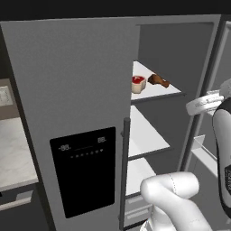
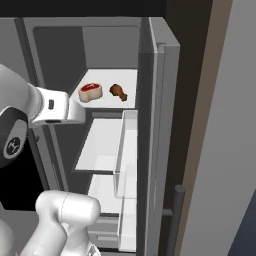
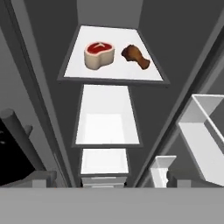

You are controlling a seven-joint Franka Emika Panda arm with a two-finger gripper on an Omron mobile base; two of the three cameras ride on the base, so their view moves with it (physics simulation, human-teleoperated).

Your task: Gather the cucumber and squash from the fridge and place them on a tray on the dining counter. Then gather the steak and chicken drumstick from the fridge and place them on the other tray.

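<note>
The fridge (image 1: 67,85) stands with its right door swung open. On its top white shelf (image 3: 113,72) lie the steak (image 3: 99,54), red with a pale rim, and to its right the brown chicken drumstick (image 3: 135,57). Both base views show them too: steak (image 1: 138,84) (image 2: 91,92), chicken drumstick (image 1: 159,80) (image 2: 118,91). My gripper (image 3: 109,180) hovers outside the compartment, well short of the shelf, open wide with nothing between its fingertips (image 3: 41,178). The cucumber, squash, both trays and the dining counter are out of view.
The open door's white bins (image 2: 127,150) (image 3: 205,131) jut in on the right. Two bare white shelves (image 1: 146,135) sit below the top one, with drawers underneath. The shut left door carries a black dispenser panel (image 1: 83,169) and a dark handle (image 1: 125,171). A pale counter (image 1: 13,153) lies left.
</note>
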